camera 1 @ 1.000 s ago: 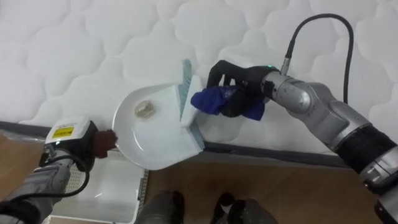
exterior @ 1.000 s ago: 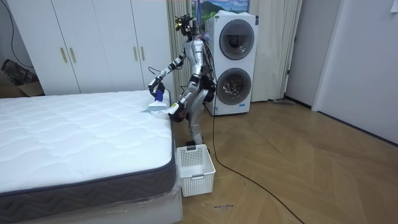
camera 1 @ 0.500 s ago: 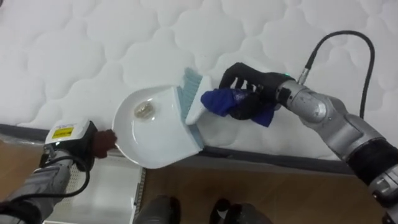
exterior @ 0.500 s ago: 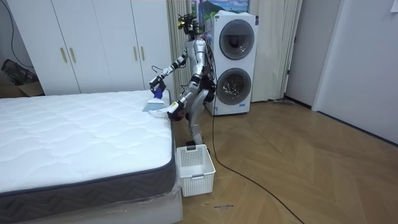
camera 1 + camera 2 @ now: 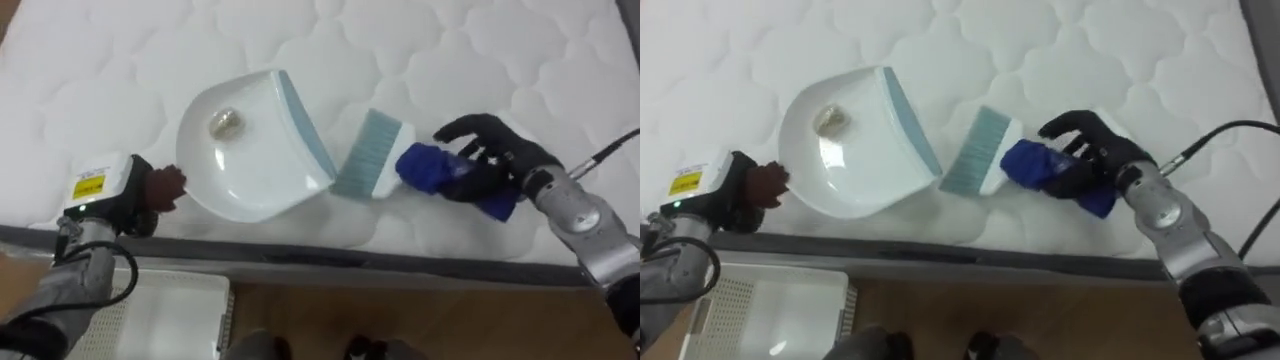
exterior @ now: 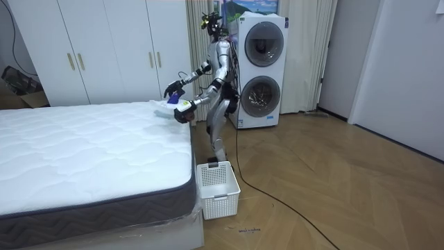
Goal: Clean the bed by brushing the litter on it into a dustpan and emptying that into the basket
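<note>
- Brush (image 5: pixel 372 158) now sits clear of the dustpan (image 5: pixel 250 150), just to the right of its mouth; half a second ago the bristles were against the pan's lip.
- Dustpan now is held up just over the mattress (image 5: pixel 120 50), near the edge; earlier its rear overhung the side.
- Right hand (image 5: pixel 490 160): I read the fingers as wrapped round the brush's blue handle, with the bristle head pointing toward the pan. I cannot tell whether the bristles touch the mattress.
- Left hand (image 5: pixel 125 195): closed on the dustpan's handle end, at the pan's left.
- One small pale scrap (image 5: pixel 224 122) lies inside the pan, toward its back.
- White basket (image 5: pixel 170 310) stands on the floor below the mattress edge.
- Room view: robot stands at the bed's corner in front of the stacked washing machines (image 6: pixel 260 69), both arms out over the mattress, torso more upright than before.
</note>
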{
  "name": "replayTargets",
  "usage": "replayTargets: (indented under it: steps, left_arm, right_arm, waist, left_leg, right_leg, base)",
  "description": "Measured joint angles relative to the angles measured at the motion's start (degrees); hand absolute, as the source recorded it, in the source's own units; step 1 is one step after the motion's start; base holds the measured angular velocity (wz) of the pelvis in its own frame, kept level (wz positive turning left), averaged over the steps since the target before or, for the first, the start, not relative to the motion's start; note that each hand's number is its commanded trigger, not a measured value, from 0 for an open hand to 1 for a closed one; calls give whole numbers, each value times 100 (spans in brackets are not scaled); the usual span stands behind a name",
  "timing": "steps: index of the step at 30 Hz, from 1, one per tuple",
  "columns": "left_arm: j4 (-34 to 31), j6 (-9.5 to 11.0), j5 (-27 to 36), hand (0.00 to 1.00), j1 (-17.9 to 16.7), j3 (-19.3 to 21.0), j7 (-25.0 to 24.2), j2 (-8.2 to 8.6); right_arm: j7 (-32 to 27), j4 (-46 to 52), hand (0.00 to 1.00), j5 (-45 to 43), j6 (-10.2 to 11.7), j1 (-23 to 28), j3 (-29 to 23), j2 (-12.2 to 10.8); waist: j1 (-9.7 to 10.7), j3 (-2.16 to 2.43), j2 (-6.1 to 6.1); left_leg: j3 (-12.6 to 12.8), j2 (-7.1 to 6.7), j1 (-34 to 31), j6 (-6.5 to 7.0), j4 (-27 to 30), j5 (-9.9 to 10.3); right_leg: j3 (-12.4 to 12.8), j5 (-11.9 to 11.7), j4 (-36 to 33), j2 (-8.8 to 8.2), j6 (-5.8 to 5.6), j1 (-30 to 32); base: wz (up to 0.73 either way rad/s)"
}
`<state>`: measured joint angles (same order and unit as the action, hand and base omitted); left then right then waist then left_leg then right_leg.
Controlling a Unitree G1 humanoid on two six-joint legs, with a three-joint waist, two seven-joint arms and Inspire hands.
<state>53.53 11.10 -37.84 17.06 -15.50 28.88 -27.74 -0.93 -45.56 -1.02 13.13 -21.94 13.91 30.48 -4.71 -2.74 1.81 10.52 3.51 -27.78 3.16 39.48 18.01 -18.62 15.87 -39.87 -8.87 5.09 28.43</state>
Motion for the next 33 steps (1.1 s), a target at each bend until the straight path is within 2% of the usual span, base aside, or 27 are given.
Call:
replayTargets:
  steps: [2,4,8,12,14,17,18,19,20,22,26,27,28,31,33]
  left_arm:
    - [-330,-6,5,100,-310,31,1,46]
    - [-564,-9,4,100,-482,81,1,50]
    - [-986,-7,-1,100,-708,247,3,70]
    - [-1375,15,6,100,-898,301,8,139]
    - [-1511,32,8,100,-928,302,-5,190]
    - [-1738,95,2,100,-952,303,-69,229]
    - [-1886,105,4,100,-1020,300,-95,254]
    - [-2010,115,8,100,-1100,302,-122,262]
    - [-2149,134,9,100,-1205,344,-176,265]
    - [-2235,141,5,100,-1363,426,-230,263]
    - [-2542,161,-6,100,-1631,632,-237,284]
    - [-2556,211,2,100,-1687,651,-229,284]
    - [-2557,222,9,100,-1748,658,-224,296]
    - [-2577,198,4,100,-2035,799,-224,457]
    - [-2587,192,7,100,-2134,816,-225,499]
  right_arm:
    - [-267,-102,0,87,-25,137,-270,-122]
    - [-441,-101,0,116,-49,193,-413,-198]
    - [-790,-101,0,386,-72,211,-471,-239]
    - [-1104,-100,0,528,-70,320,-639,-349]
    - [-1295,-68,0,519,-69,354,-653,-459]
    - [-1491,182,0,452,-65,543,-714,-482]
    - [-1563,302,0,446,-58,693,-776,-492]
    - [-1615,503,0,456,-57,926,-887,-517]
    - [-1671,741,0,460,-57,1129,-981,-518]
    - [-1720,933,0,457,-53,1302,-1058,-527]
    - [-1837,1264,0,477,-8,1359,-1105,-531]
    - [-1877,1322,0,477,14,1364,-1105,-553]
    - [-1899,1395,0,497,17,1366,-1105,-560]
    - [-1970,1753,0,496,17,1466,-1108,-586]
    - [-2068,1950,0,497,18,1566,-1132,-665]
  waist:
    - [53,65,-94]
    - [78,110,-157]
    - [124,124,-166]
    - [133,131,-184]
    - [241,143,-199]
    - [370,159,-224]
    - [461,186,-266]
    - [523,205,-256]
    - [558,211,-261]
    - [548,216,-259]
    - [411,234,-245]
    - [411,268,-223]
    - [405,281,-202]
    - [292,285,-195]
    - [284,283,-177]
  left_leg:
    - [8,-38,272,9,-199,-21]
    - [11,-40,420,9,-323,-31]
    - [18,-128,756,15,-567,-54]
    - [-27,-146,964,47,-587,-34]
    - [-226,-239,1072,50,-684,-32]
    - [-518,-380,1149,60,-801,-52]
    - [-756,-444,1205,64,-865,-90]
    - [-914,-520,1318,80,-995,-180]
    - [-1069,-580,1415,85,-1091,-230]
    - [-1232,-655,1575,83,-1241,-281]
    - [-1479,-678,1740,42,-1311,-312]
    - [-1601,-693,1758,21,-1313,-326]
    - [-1704,-703,1784,-1,-1329,-338]
    - [-1899,-725,1794,-52,-1353,-368]
    - [-1922,-718,1729,-89,-1344,-389]
  right_leg:
    - [7,-16,160,8,-57,-248]
    - [1,-41,308,43,-91,-410]
    - [0,-49,434,2,-147,-693]
    - [-34,-28,447,1,-226,-978]
    - [-42,5,534,1,-287,-1171]
    - [7,38,666,30,-369,-1350]
    - [123,23,842,141,-410,-1514]
    - [288,9,1000,220,-443,-1678]
    - [330,7,1138,274,-473,-1837]
    - [454,11,1313,341,-504,-2077]
    - [589,6,1582,466,-515,-2377]
    - [585,6,1672,496,-515,-2484]
    - [584,6,1750,526,-515,-2572]
    - [539,6,1859,593,-514,-2713]
    - [356,9,1935,606,-508,-2794]
  base:
    - [5]
    - [0]
    - [0]
    - [10]
    - [39]
    - [62]
    - [85]
    - [105]
    - [81]
    - [53]
    - [35]
    - [56]
    - [58]
    - [45]
    - [66]
